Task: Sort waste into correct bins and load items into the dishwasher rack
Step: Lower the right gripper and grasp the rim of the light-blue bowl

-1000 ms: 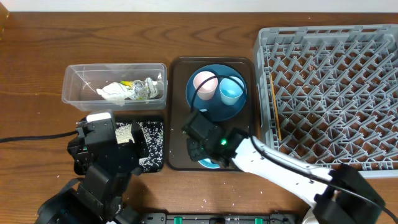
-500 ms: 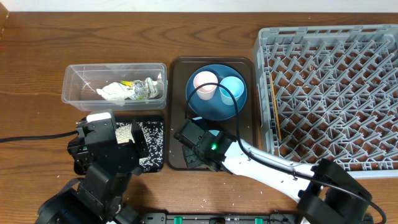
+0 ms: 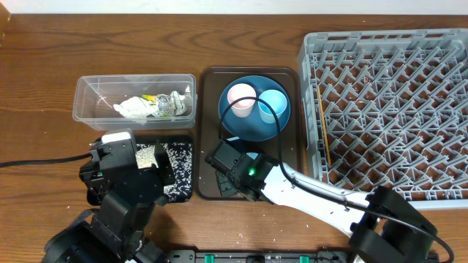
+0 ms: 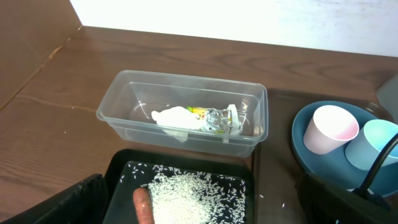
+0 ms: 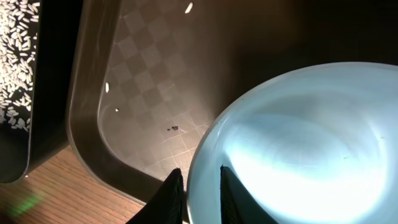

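The pale-blue bowl (image 5: 298, 143), round and glossy, lies at the lower end of the brown serving tray (image 5: 143, 74), which has a checkered floor. The right gripper (image 5: 199, 190) is part open around its thin rim. The left gripper (image 3: 139, 157), fingers apart, hangs over the black tray (image 4: 118, 174) with white rice grains (image 4: 193, 196).

Across the desk (image 3: 44, 66): clear tub (image 3: 88, 98) with crumpled paper (image 3: 134, 109) and foil (image 3: 172, 104); black tray (image 3: 183, 192) of rice (image 3: 175, 164); brown tray (image 3: 212, 95) bearing plate (image 3: 252, 126), pink cup (image 3: 240, 98), light-blue cup (image 3: 272, 104); grey rack (image 3: 387, 109). Right end effector (image 3: 223, 162) low over brown tray's near end.
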### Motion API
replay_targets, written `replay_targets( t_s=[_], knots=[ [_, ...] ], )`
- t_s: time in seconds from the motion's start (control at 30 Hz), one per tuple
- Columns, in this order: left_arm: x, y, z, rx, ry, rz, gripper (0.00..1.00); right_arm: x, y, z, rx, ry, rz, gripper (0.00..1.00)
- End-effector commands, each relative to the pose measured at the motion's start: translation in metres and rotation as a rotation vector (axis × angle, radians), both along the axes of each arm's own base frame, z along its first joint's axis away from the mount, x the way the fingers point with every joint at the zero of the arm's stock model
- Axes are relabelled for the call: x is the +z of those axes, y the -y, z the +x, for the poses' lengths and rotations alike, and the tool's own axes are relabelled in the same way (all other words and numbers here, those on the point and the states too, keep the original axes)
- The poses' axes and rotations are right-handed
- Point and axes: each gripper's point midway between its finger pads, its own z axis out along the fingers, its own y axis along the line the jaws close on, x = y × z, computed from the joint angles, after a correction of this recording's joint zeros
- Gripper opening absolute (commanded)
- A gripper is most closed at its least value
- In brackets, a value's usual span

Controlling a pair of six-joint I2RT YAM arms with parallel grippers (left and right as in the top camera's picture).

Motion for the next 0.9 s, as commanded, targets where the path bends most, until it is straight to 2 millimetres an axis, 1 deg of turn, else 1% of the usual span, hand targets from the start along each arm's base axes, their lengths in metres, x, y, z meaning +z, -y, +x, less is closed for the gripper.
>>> replay_targets(
  t_s=[0.0, 0.23, 0.87],
  knots=[
    [0.0069, -0.0049, -0.0004, 0.024, 0.020, -0.001, 0.99, -0.0054, 0.0000, -0.0058, 0.004, 0.003, -0.023, 0.19],
    [0.0069, -0.0049, -0.0004, 0.024, 0.020, -0.001, 0.99, -0.0061, 0.0040, -0.0043, -0.002, 0.013, -0.043, 0.20],
    [0.0069, -0.0048, -0.0004, 0.023, 0.020, -0.001, 0.99, -0.0070, 0.0066, -0.0052, -0.003, 0.010, -0.054, 0.21]
  ],
)
